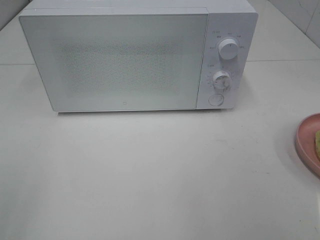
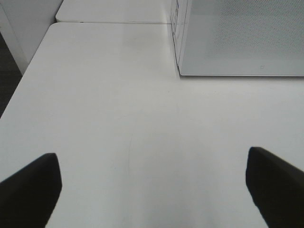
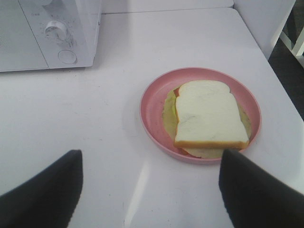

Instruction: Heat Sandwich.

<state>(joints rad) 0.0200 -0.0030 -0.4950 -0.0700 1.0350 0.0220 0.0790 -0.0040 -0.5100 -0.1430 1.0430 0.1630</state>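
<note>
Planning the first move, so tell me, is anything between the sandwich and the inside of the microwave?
Yes. The microwave door is shut, closing off the cavity. The sandwich sits on the pink plate to the microwave's right, with only bare table between them.

Looks like a staged kitchen test bench: white microwave (image 1: 135, 57) with dials, pink plate (image 3: 152, 107) of food on a plain white surface (image 1: 150, 175), tiled wall behind.
</note>
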